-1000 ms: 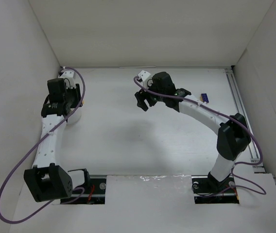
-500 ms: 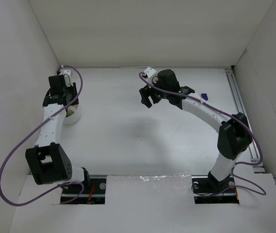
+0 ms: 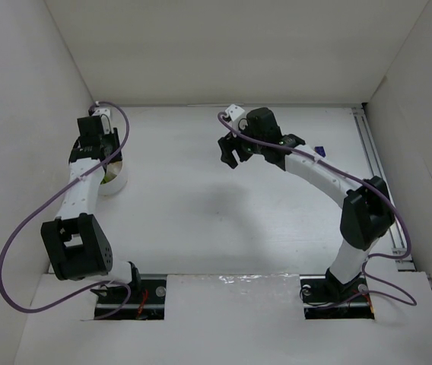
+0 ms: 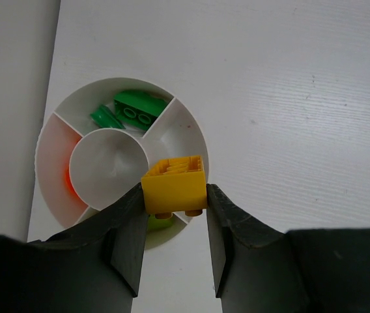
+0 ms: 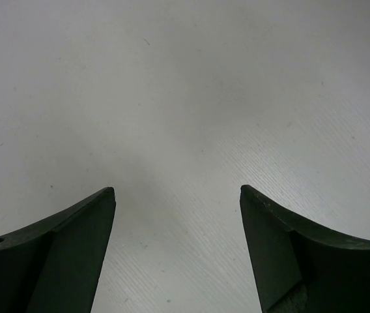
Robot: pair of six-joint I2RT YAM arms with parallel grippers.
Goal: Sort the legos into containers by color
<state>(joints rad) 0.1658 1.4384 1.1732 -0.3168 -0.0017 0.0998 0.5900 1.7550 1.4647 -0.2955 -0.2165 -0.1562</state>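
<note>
Partway, I judge: green legos [image 4: 133,111] lie in the bowl [image 4: 191,124]. My left gripper [image 4: 173,192] clamps a yellow brick [image 4: 174,181] over it, my right gripper [image 5: 177,192] gapes wide and empty, and a purple-blue brick [image 3: 321,150] lies unsorted far right.

The left arm [image 3: 79,199] stretches forward, and the left gripper [image 4: 173,195] pinches a yellow lego [image 4: 174,179]. The right gripper [image 5: 177,192] hangs with jaws wide apart.

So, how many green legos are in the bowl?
2: a small one beside a larger one, in the far compartment. A lime one is half hidden; more may be.
</note>
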